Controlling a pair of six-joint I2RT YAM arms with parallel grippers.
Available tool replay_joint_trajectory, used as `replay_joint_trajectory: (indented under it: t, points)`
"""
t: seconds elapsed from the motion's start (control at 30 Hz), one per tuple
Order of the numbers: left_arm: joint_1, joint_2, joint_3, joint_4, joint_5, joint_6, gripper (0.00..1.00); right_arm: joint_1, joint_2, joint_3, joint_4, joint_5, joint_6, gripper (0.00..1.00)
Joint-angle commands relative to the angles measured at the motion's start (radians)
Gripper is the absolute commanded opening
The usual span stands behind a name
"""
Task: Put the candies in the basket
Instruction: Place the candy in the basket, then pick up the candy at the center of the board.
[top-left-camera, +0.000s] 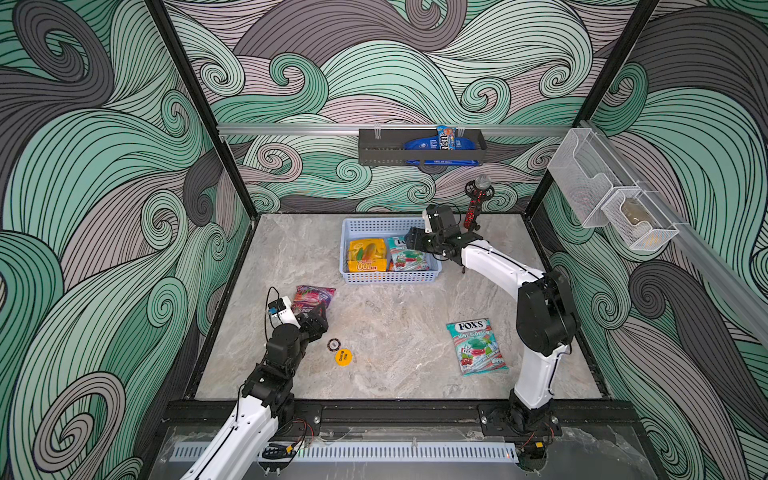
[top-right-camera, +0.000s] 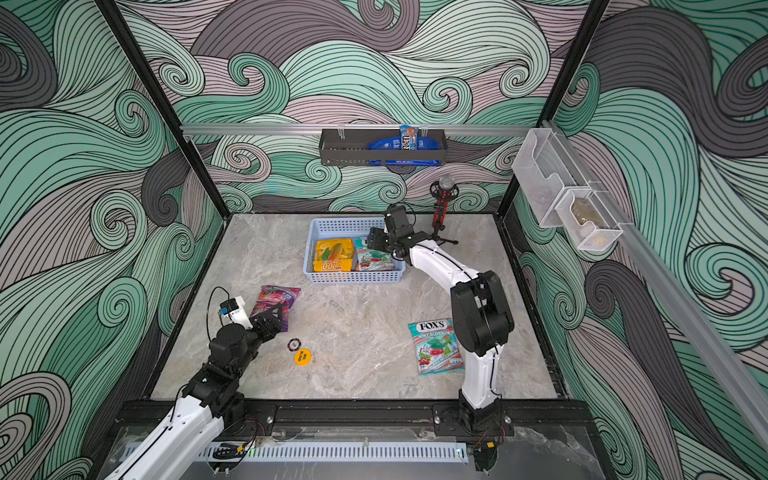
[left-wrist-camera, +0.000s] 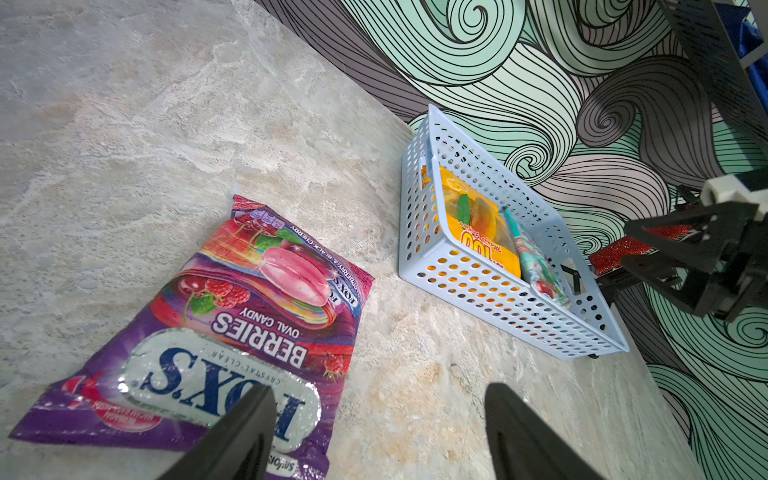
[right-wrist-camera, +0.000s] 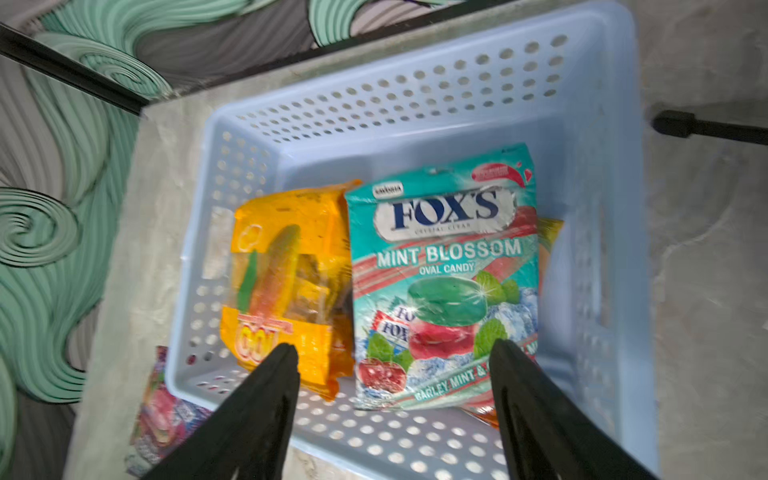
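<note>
Right wrist view, right gripper (right-wrist-camera: 392, 345) spread above light blue basket (right-wrist-camera: 415, 83) holding teal Mint Blossom bag (right-wrist-camera: 444, 270) and yellow "100" bag (right-wrist-camera: 282, 291), left gripper (left-wrist-camera: 380, 387) spread over purple Berries bag (left-wrist-camera: 232, 324) on table (left-wrist-camera: 124, 145).

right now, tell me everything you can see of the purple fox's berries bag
The purple FOX'S Berries bag is a glossy, crinkled flat pouch with a silver logo, printed berries and a pink oval candy. It lies face up on the marble table, apart from the basket. The left gripper hangs open at its logo end, one finger over the bag; contact cannot be told.
</note>
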Motion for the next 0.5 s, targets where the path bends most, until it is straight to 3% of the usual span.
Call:
replay_joint_trajectory:
  t: [0.0,0.1,0.17,0.2,0.47]
  points:
    - [-0.003,0.002,0.018,0.007,-0.018,0.019,0.82,-0.023,-0.108,-0.095,-0.031,0.119,-0.052,0.76]
    - [-0.003,0.004,0.018,0.009,-0.018,0.017,0.82,-0.023,-0.228,-0.179,-0.065,0.171,-0.078,0.78]
    - [-0.003,0.004,0.016,0.01,-0.02,0.011,0.82,-0.021,-0.325,-0.256,-0.1,0.192,-0.086,0.96]
    - [-0.003,0.004,0.015,0.011,-0.021,0.007,0.82,-0.022,-0.378,-0.313,-0.114,0.201,-0.086,1.0]
    - [-0.003,-0.004,0.002,0.031,-0.013,-0.004,0.81,-0.042,-0.631,-0.705,-0.209,0.259,-0.052,1.0]
